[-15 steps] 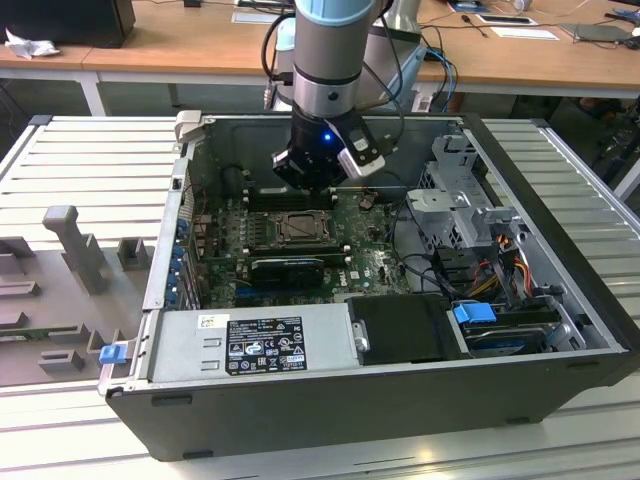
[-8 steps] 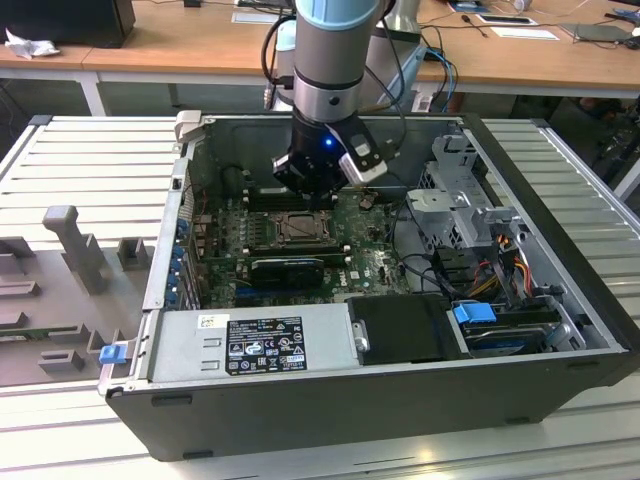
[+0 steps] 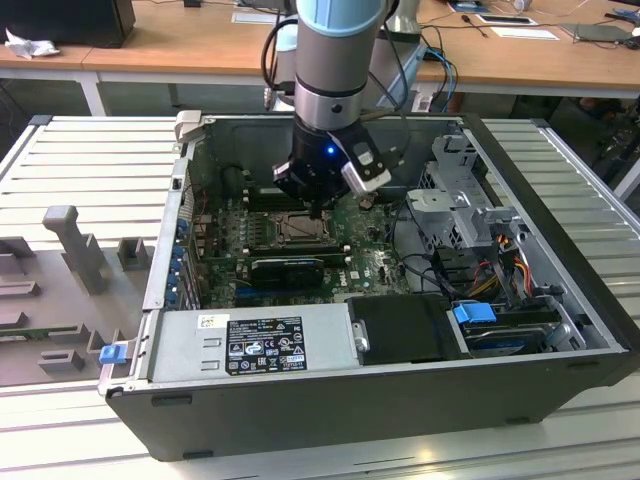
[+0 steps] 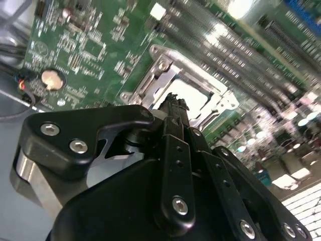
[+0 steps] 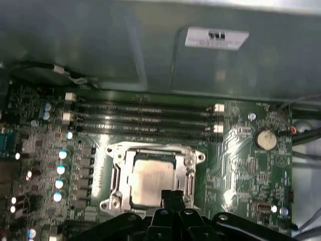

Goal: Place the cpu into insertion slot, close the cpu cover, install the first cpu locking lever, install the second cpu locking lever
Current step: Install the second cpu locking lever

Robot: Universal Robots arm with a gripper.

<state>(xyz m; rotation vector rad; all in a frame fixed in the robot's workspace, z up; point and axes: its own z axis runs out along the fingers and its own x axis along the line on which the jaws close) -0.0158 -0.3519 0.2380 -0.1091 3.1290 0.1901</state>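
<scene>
Cpu (image 5: 150, 182) in socket, below tool (image 5: 172, 195) tips

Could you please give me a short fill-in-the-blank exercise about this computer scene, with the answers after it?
1. The cpu lies inside the insertion ____.
2. The cpu cover frames the chip with a large square ____.
3. The gripper hangs right above the edge of the ____.
4. The motherboard is ____ in colour.

Missing words: slot; window; socket; green
</scene>
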